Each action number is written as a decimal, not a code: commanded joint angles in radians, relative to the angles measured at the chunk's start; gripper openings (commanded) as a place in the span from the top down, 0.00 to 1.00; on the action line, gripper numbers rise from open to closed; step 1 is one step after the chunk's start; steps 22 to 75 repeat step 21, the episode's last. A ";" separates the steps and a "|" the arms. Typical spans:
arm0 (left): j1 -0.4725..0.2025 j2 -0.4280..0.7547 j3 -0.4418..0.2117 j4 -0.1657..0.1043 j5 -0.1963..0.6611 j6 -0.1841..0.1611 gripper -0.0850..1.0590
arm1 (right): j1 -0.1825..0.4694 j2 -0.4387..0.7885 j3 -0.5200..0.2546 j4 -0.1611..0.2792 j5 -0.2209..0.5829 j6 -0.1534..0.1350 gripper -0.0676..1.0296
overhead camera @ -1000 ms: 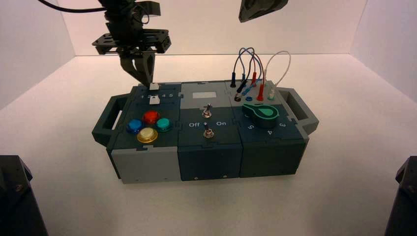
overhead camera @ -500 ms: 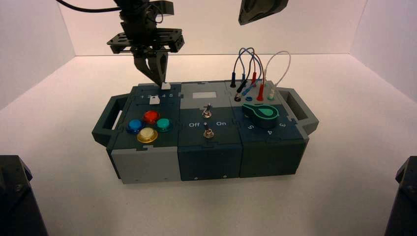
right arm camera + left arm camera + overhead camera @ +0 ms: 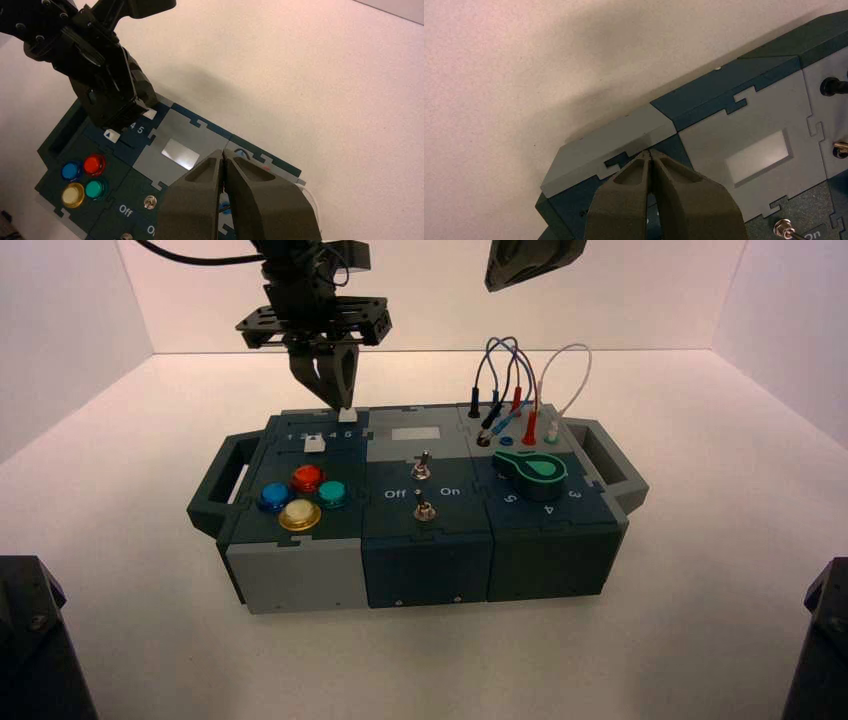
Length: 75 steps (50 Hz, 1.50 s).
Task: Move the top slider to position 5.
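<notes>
The top slider point(image 3: 347, 415) is a tiny white knob at the back left of the box, at the right end of its track, above the printed 5 point(image 3: 347, 434). In the right wrist view the top slider point(image 3: 149, 114) stands by the digits 4 5 point(image 3: 136, 128). My left gripper point(image 3: 338, 400) is shut and empty, its tips pointing down against the knob's left side. In the left wrist view the left gripper point(image 3: 650, 154) hides the knob. The lower slider point(image 3: 315, 444) sits mid-track. My right gripper point(image 3: 223, 152) is shut, held high over the box's back.
Red point(image 3: 307, 478), blue point(image 3: 271, 497), yellow point(image 3: 299, 514) and green point(image 3: 333, 494) buttons sit in front of the sliders. Two metal toggles point(image 3: 423, 468) stand in the middle, a green dial point(image 3: 531, 467) and plugged wires point(image 3: 515, 370) on the right.
My left gripper has moved right along the box's back edge, and the top slider's knob has moved right with it from about mid-track to the 5 end.
</notes>
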 commanded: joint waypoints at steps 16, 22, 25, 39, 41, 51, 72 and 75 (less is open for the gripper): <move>0.021 -0.169 0.086 0.017 0.055 0.000 0.95 | 0.005 -0.002 -0.025 0.003 0.005 0.002 0.96; 0.025 -0.196 0.109 0.017 0.057 0.000 0.95 | 0.005 0.002 -0.025 0.003 0.005 0.002 0.96; 0.025 -0.196 0.109 0.017 0.057 0.000 0.95 | 0.005 0.002 -0.025 0.003 0.005 0.002 0.96; 0.025 -0.196 0.109 0.017 0.057 0.000 0.95 | 0.005 0.002 -0.025 0.003 0.005 0.002 0.96; 0.025 -0.196 0.109 0.017 0.057 0.000 0.95 | 0.005 0.002 -0.025 0.003 0.005 0.002 0.96; 0.025 -0.196 0.109 0.017 0.057 0.000 0.95 | 0.005 0.002 -0.025 0.003 0.005 0.002 0.96; 0.025 -0.196 0.109 0.017 0.057 0.000 0.95 | 0.005 0.002 -0.025 0.003 0.005 0.002 0.96; 0.025 -0.196 0.109 0.017 0.057 0.000 0.95 | 0.005 0.002 -0.025 0.003 0.005 0.002 0.96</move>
